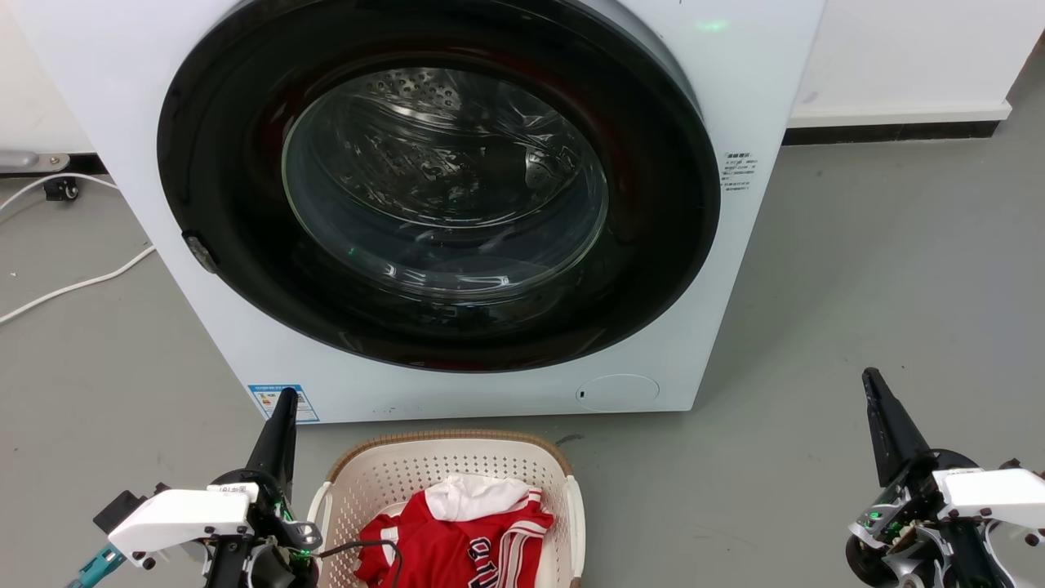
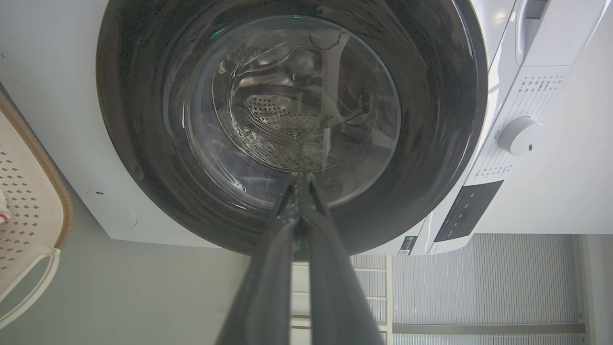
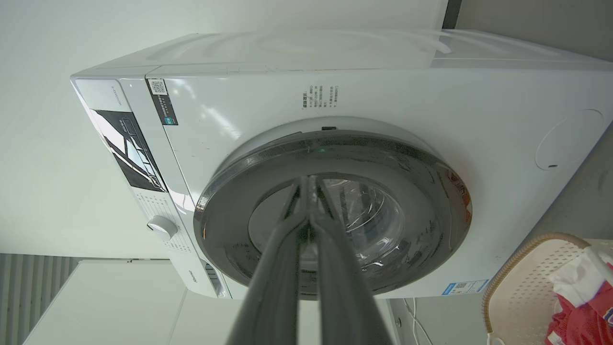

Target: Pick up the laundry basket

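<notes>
Looking down from the head camera, I see the laundry basket (image 1: pixel 392 482) on the grey floor (image 1: pixel 857 286) directly before the washing machine (image 1: pixel 735 245). Its far brown rim lies just short of the machine's front panel. It holds a red garment (image 1: pixel 457 547) with a white cloth (image 1: pixel 473 494) on top, so I judge it will lift light but could tip if raised from one side only.

My left pincer (image 1: pixel 286 408) is clenched on nothing, fingers pressed together and pointing up toward the machine. It sits just beside the basket's left handle (image 1: pixel 318 506). My right pincer (image 1: pixel 875 392) is likewise clenched and empty, but well apart from the right handle (image 1: pixel 578 514), with bare floor between them. Both wrist cameras confirm the closed tips against the round door (image 2: pixel 299 179) (image 3: pixel 306 179), and each catches the basket at its edge (image 2: pixel 24 191) (image 3: pixel 531 287).

The arms sit wide, I think, so that they flank the basket and leave its opening uncovered. No grasp has started.

Room is generous on the right. On the left it is tighter, and a white cable (image 1: pixel 73 286) runs along the floor farther out. The gap between the far rim and the machine is narrow, so I would come at the side handles, releasing both pincers first, and lift evenly to keep the rim off the door (image 1: pixel 441 188).
</notes>
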You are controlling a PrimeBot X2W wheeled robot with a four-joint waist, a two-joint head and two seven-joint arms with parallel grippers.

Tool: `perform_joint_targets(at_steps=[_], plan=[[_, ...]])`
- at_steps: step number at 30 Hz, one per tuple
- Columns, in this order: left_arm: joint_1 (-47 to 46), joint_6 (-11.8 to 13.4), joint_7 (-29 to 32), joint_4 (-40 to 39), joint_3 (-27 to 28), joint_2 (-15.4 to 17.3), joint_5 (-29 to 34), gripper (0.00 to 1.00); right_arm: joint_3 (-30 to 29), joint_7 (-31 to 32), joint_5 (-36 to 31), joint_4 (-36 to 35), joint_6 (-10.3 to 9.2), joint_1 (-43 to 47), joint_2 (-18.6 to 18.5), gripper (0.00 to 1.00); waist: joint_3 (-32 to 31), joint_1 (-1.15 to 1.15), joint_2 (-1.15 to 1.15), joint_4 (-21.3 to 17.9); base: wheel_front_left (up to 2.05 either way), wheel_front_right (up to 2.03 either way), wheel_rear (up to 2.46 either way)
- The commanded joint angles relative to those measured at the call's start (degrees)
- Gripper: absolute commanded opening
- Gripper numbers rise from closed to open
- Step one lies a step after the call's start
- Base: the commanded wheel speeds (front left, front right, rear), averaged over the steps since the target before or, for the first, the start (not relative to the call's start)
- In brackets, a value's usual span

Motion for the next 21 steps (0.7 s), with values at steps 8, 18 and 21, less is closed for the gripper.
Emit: perform_joint_targets(at_steps=[8,18,21], plan=[[-0.49,-0.25,0.14,0.02,0.14,-0.07,-0.06,0.00,-0.08,0.14,-0.29,0.04,-0.02,-0.68,0.21,0.00,0.00,0.00,0.00,0.00,0.00,0.00,0.00],[-0.49,-0.25,0.14,0.02,0.14,-0.07,-0.06,0.00,-0.10,0.16,-0.30,0.04,-0.02,-0.68,0.21,0.00,0.00,0.00,0.00,0.00,0.00,0.00,0.00],[0.00,0.00,-0.01,-0.02,0.00,0.00,0.00,1.00,-0.03,0.00,-0.06,0.00,0.00,0.00,0.02,1.00,0.00,0.00,0.00,0.00,0.00,0.00,0.00]])
